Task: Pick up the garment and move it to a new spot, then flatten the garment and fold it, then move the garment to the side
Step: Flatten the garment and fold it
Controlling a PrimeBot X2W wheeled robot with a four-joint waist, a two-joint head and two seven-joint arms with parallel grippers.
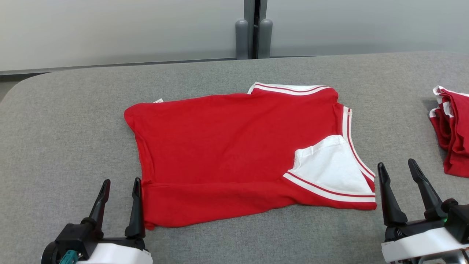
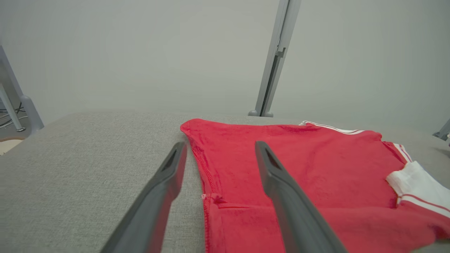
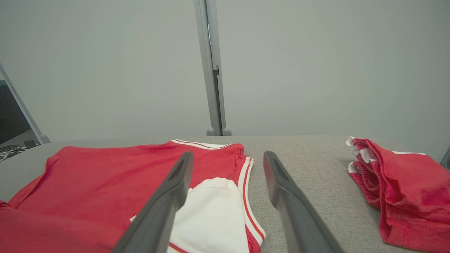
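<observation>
Grey woven cloth covers the table [image 1: 66, 128] under my arms, and both grippers sit low at its near edge. My left gripper [image 1: 122, 180] stands wide open with nothing between its fingers. It is at the near left corner of the red shirt [image 1: 234, 146], and along my left wrist I see one finger over the red cloth and the other over bare table, with the shirt's stitched side edge running between them. Whether either finger touches the cloth I cannot tell. My right gripper [image 1: 396, 163] is spread just as wide and is equally empty, just beside the shirt's near right corner. From that wrist, one finger lies across the white patch [image 1: 329, 165] and the other over bare table. The shirt itself lies spread fairly flat in the middle of the table, with a crease [image 1: 212, 182] running across it close to its near edge, from beside my left gripper toward the white patch. That patch is a triangle near the right corner, edged with striped trim [image 1: 348, 124] in red and white, and the same trim shows along the far right edge. Well apart to the right, near the table's right side, lies a second red garment [image 1: 452, 139], bunched up, with bits of white at its far end. Behind the table is a pale wall [image 1: 110, 29] split by a grey upright post [image 1: 254, 33]
</observation>
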